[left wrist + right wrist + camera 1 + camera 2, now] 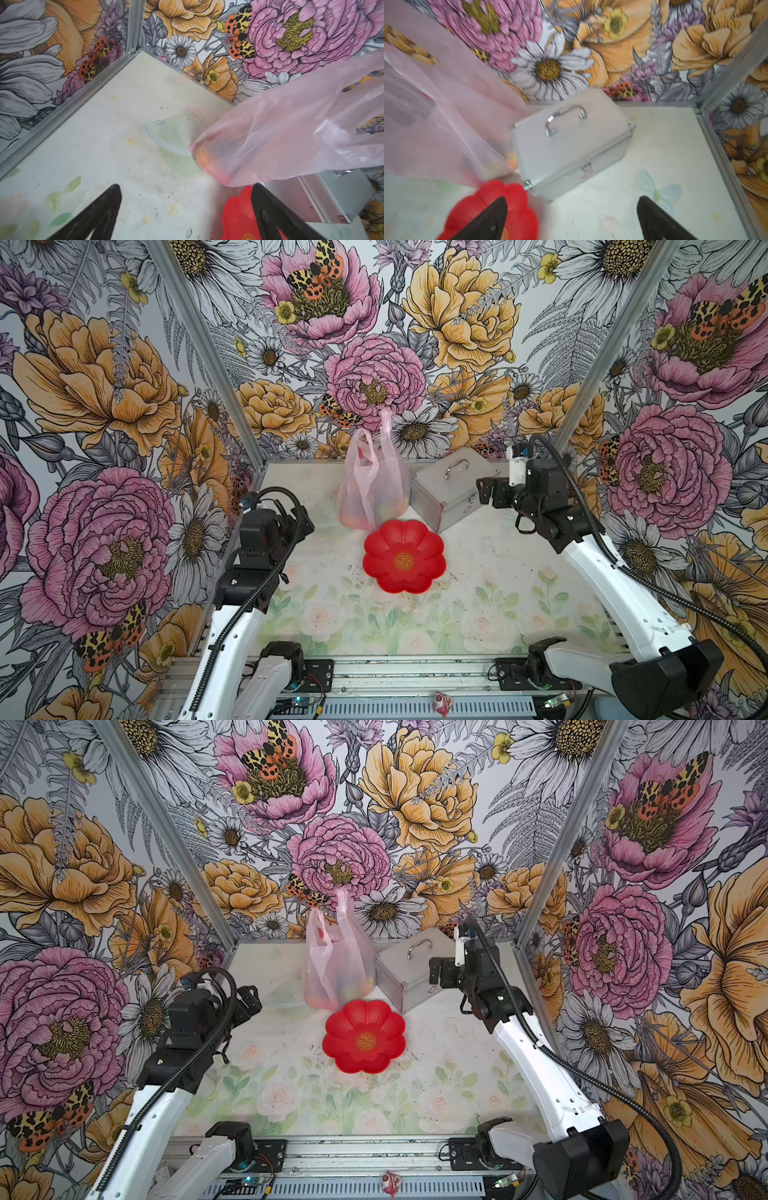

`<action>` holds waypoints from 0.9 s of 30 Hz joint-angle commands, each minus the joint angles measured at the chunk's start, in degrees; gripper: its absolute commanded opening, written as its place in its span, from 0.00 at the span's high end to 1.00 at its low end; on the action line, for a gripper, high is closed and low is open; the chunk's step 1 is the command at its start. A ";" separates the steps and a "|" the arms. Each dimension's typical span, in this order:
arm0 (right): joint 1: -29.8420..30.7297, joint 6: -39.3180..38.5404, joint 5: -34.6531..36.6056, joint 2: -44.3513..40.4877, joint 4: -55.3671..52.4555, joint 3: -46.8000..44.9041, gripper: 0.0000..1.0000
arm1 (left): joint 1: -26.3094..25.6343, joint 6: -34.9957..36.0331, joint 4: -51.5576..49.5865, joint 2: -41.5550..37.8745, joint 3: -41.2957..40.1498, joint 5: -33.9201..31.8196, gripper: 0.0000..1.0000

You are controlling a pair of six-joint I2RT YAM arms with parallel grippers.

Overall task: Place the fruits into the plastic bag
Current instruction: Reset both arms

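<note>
A: Any text you can read?
B: Nothing legible for you. The dish has a gold emblem in its centre, characters too small. The bag shows a red print patch, unreadable.
A: Bag pose?
B: Upright at the back of the desk, long axis vertical, handles up. The case is just beside it, the dish just in front. The fruits show as coloured blobs through the film at the bottom.
A: Pincers?
B: You've got the left pincer spread, empty. The right pincer is spread, empty too.
</note>
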 commanded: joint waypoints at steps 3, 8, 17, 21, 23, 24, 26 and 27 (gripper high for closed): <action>-6.01 -5.38 4.44 -11.10 35.71 -29.57 0.00 | 0.33 3.83 21.72 -5.36 -11.81 -8.02 0.01; -11.65 -6.73 3.42 -6.55 48.95 -39.03 0.01 | 1.73 8.86 28.15 0.16 -14.90 -8.05 0.01; -14.56 -6.77 -0.52 12.62 68.35 -39.72 0.01 | 2.88 17.06 45.55 10.88 -20.89 -9.41 0.01; -15.02 -7.54 -2.16 16.68 70.46 -38.32 0.02 | 3.92 17.88 54.61 15.23 -24.73 -8.20 0.01; -15.23 -7.39 -2.50 19.13 75.40 -39.96 0.02 | 4.32 18.52 62.77 18.60 -27.61 -7.76 0.01; -15.19 -7.24 -2.38 20.14 77.78 -40.74 0.02 | 4.29 19.24 66.24 20.40 -28.50 -7.58 0.01; -15.32 -7.00 -2.18 22.34 82.51 -42.17 0.01 | 4.38 21.42 72.48 25.30 -29.74 -6.47 0.01; -15.32 -7.39 -2.36 23.22 84.49 -42.59 0.01 | 4.38 22.16 74.77 27.69 -29.94 -5.86 0.01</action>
